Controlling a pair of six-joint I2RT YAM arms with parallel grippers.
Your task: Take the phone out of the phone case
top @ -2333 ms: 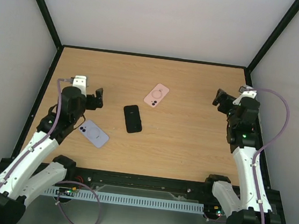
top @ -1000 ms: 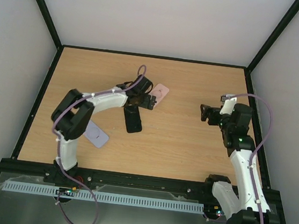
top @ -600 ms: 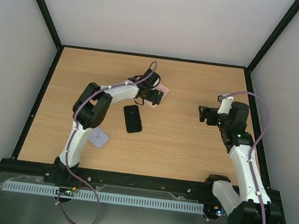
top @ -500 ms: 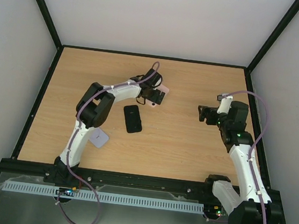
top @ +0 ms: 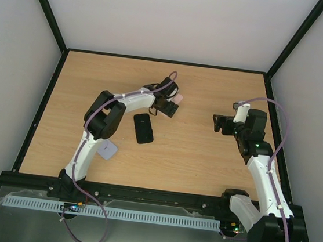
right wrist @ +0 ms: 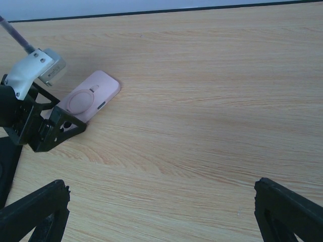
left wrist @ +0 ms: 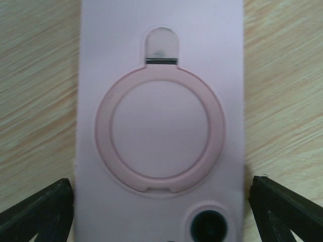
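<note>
Two arms are reaching over the bench [top: 203, 161]. On the left arm, the left claw [top: 168, 106] is hovering over the pink case [top: 176, 99], fingers spread wide and straddling its long sides; contact cannot be told. The right claw [top: 217, 122] is hanging at 3 o'clock of that case, well apart, fingers also spread wide and holding nothing. The case is lying flat, back up, at 1 o'clock of a black phone [top: 143, 128]. A lilac phone [top: 109, 149] is lying at 8 o'clock of the black one, partly under the left arm. A ring [left wrist: 160, 131] and a lens [left wrist: 208, 225] are showing on the case's back.
</note>
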